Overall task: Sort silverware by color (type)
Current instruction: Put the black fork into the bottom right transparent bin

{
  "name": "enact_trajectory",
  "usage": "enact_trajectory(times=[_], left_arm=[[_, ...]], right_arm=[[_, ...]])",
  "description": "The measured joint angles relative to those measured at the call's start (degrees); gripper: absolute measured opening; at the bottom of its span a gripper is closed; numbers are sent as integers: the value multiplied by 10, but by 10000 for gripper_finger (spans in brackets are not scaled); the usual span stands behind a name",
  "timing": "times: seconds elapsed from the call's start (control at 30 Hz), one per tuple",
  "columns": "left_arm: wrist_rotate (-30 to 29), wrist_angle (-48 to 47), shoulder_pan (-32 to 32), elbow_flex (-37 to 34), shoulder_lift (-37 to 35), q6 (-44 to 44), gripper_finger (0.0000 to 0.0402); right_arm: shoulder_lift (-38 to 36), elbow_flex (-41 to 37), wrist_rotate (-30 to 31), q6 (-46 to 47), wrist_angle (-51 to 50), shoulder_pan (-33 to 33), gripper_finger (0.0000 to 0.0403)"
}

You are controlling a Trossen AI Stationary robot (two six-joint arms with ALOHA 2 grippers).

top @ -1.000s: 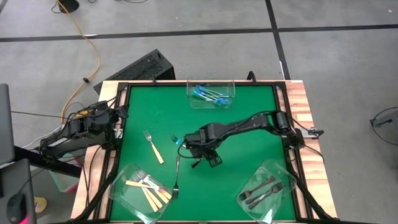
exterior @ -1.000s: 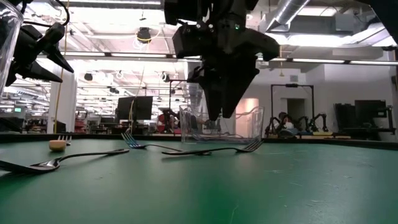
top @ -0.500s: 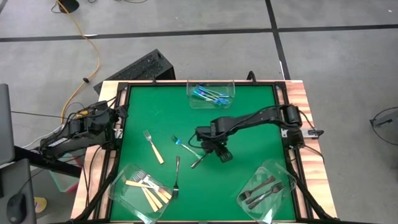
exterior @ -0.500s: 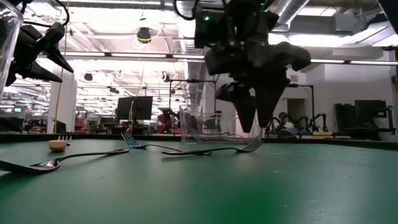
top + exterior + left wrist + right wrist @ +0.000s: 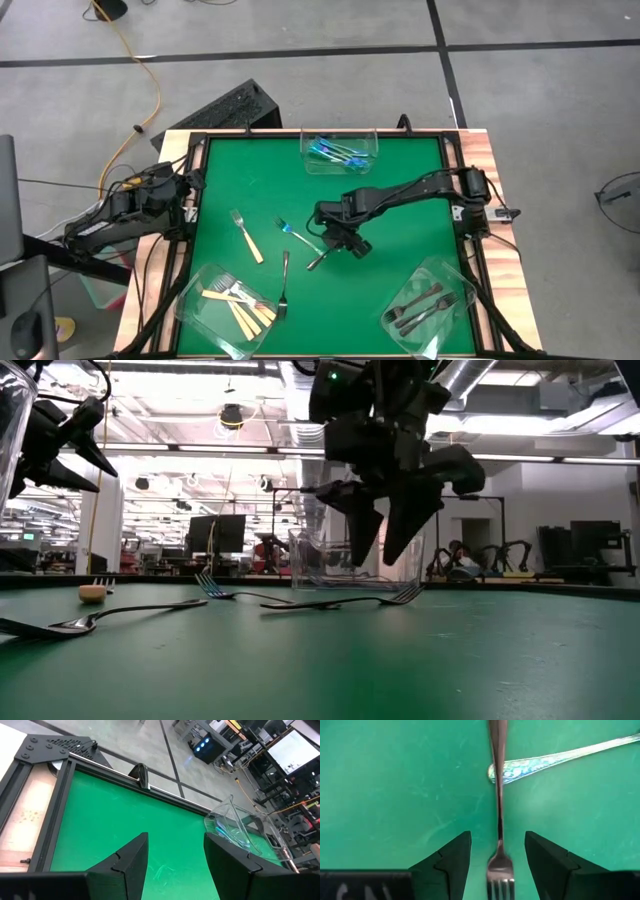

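Dark grey fork [image 5: 498,835] lying on the green mat [image 5: 400,180] near table centre, its handle crossing the end of a blue-handled fork [image 5: 297,235]. The right gripper [image 5: 497,852] hovers just above it, fingers spread apart on either side of the fork, not touching. The left gripper [image 5: 175,857], likewise spread, waits at the table's left edge.

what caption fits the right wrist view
Open right gripper poised over a dark grey fork beside a blue-handled fork.
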Motion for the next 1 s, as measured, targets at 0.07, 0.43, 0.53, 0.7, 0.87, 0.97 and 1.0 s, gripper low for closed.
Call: enact_trajectory(times=[0.07, 0.43, 0.53, 0.7, 0.87, 0.97, 1.0], left_arm=[[0, 0, 0, 0, 0, 0, 176], [6, -1, 0, 0, 0, 0, 176], [10, -1, 0, 0, 0, 0, 176], [4, -1, 0, 0, 1, 0, 176], [4, -1, 0, 0, 3, 0, 176], [4, -1, 0, 0, 3, 0, 176], [4, -1, 0, 0, 3, 0, 176]], right_arm=[[0, 0, 0, 0, 17, 2, 205], [40, -1, -5, 55, 95, 18, 205], [56, 1, -23, 89, 110, 21, 205], [56, 1, -31, 93, 89, 19, 205], [56, -4, -31, 92, 60, 10, 205], [52, -33, -31, 100, 85, 6, 205], [48, -44, -32, 104, 87, 5, 205]])
